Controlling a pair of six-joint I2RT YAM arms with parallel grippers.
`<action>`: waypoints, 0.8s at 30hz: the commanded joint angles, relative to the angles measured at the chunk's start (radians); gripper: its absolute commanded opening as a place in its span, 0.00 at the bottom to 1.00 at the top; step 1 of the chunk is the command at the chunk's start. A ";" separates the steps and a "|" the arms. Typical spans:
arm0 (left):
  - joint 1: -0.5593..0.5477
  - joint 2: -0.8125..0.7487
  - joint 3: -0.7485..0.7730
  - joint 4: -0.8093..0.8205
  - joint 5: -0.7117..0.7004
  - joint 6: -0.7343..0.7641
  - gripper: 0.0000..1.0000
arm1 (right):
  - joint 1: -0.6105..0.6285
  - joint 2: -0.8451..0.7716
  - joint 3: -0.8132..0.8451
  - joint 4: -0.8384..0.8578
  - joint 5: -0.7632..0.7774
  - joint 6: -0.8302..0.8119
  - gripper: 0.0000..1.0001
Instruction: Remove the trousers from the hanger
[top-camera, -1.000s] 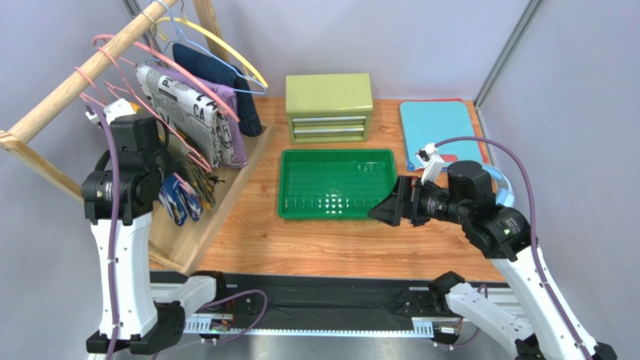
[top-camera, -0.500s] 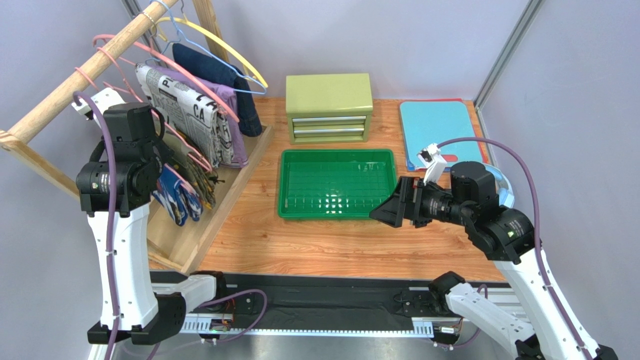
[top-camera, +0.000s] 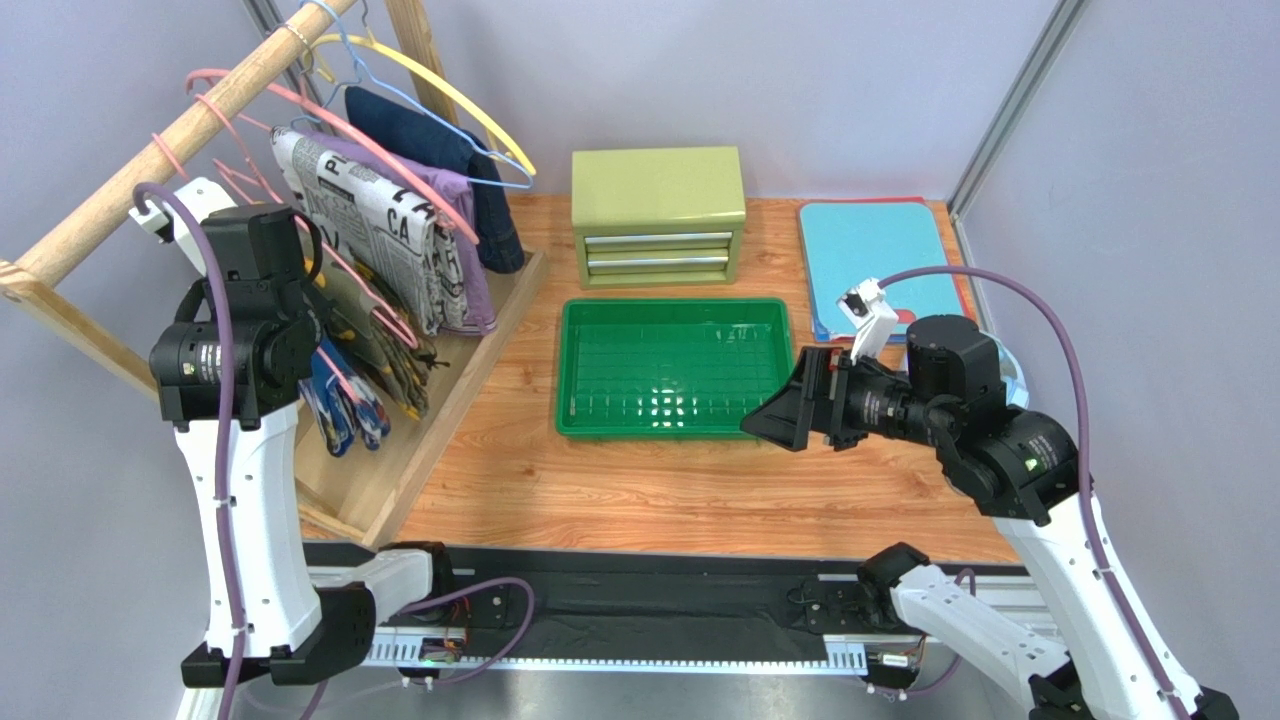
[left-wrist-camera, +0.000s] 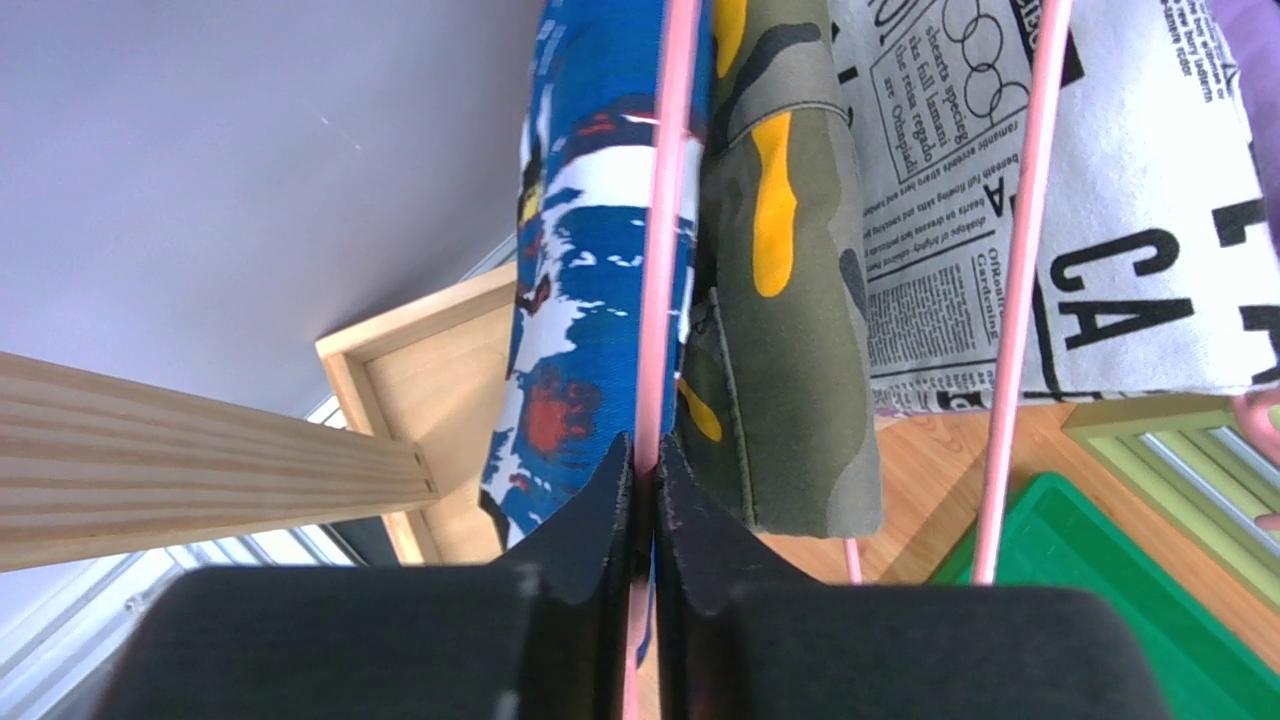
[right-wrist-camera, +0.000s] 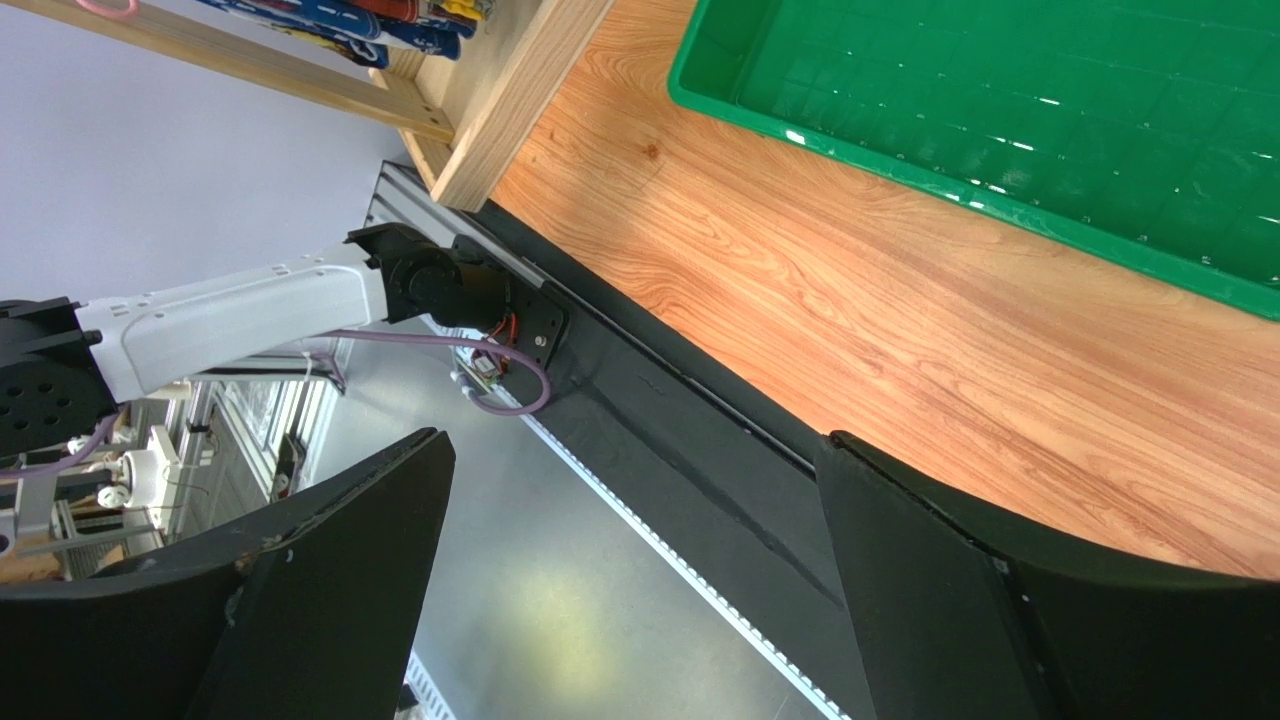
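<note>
The trousers (left-wrist-camera: 579, 255), blue with a white, navy and red splotch print, hang folded over the pink hanger (left-wrist-camera: 666, 225) on the wooden rack. In the top view they (top-camera: 334, 405) hang low at the rack's near end. My left gripper (left-wrist-camera: 648, 468) is shut on the hanger's thin pink wire, right beside the trousers. My right gripper (top-camera: 769, 416) is open and empty, hovering over the table's near edge in front of the green tray (top-camera: 673, 425). It is far from the rack. In the right wrist view its fingers (right-wrist-camera: 346, 525) stand wide apart.
An olive-and-yellow camouflage garment (left-wrist-camera: 781, 300) and a newspaper-print garment (top-camera: 376, 225) hang on other pink hangers next to the trousers. The wooden rail (top-camera: 166, 150) also carries yellow and light blue hangers. An olive drawer box (top-camera: 658, 215) and a blue board (top-camera: 879, 255) stand behind the tray.
My left arm has risen and shifted left, and the trousers have swung a little left with the hanger. The right arm has barely moved.
</note>
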 joint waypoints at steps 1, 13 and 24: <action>0.012 0.008 0.036 0.004 -0.017 0.009 0.01 | 0.003 -0.008 0.041 -0.015 0.007 -0.030 0.97; 0.012 -0.011 0.212 -0.070 0.032 0.023 0.00 | 0.003 0.012 0.053 0.004 0.000 -0.033 0.97; 0.011 -0.021 0.398 -0.068 0.082 0.065 0.00 | 0.005 0.060 0.061 0.033 -0.030 -0.034 0.97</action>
